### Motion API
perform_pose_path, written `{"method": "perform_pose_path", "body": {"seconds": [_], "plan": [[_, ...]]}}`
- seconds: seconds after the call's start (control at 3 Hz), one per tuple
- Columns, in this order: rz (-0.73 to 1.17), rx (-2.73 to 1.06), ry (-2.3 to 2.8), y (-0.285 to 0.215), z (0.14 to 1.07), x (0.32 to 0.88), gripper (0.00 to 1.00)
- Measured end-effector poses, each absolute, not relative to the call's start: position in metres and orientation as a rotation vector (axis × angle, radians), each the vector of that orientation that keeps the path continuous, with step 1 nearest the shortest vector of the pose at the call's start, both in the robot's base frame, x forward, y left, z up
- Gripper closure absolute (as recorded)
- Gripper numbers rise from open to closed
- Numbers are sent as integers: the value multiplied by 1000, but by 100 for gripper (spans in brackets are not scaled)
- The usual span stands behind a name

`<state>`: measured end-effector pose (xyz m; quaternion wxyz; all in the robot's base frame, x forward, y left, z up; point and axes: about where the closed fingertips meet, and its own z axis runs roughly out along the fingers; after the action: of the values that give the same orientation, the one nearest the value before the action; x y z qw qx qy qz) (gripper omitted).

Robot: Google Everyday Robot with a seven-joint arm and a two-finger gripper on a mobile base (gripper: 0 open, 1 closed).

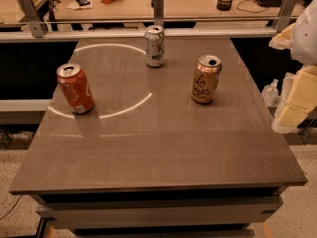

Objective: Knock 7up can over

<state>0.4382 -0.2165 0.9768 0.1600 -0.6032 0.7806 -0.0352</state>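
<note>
The 7up can (pixel 155 46), silvery-white with green markings and a silver top, stands upright near the far edge of the grey table (pixel 158 148), about in the middle. My gripper (pixel 293 100) shows as pale yellowish and white parts at the right edge of the camera view, beyond the table's right side. It is well to the right of the 7up can and does not touch it or any other can.
An orange-red can (pixel 75 88) stands upright at the left of the table. A tan-gold La Croix can (pixel 205 79) stands upright right of centre. A glass rail with metal posts (pixel 158 6) runs behind the table's far edge.
</note>
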Motion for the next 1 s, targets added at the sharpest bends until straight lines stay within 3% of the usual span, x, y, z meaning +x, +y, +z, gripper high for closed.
{"method": "perform_pose_path", "body": {"seconds": [1.0], "plan": [[-40, -1528, 2168, -222, 981, 479, 0]]}}
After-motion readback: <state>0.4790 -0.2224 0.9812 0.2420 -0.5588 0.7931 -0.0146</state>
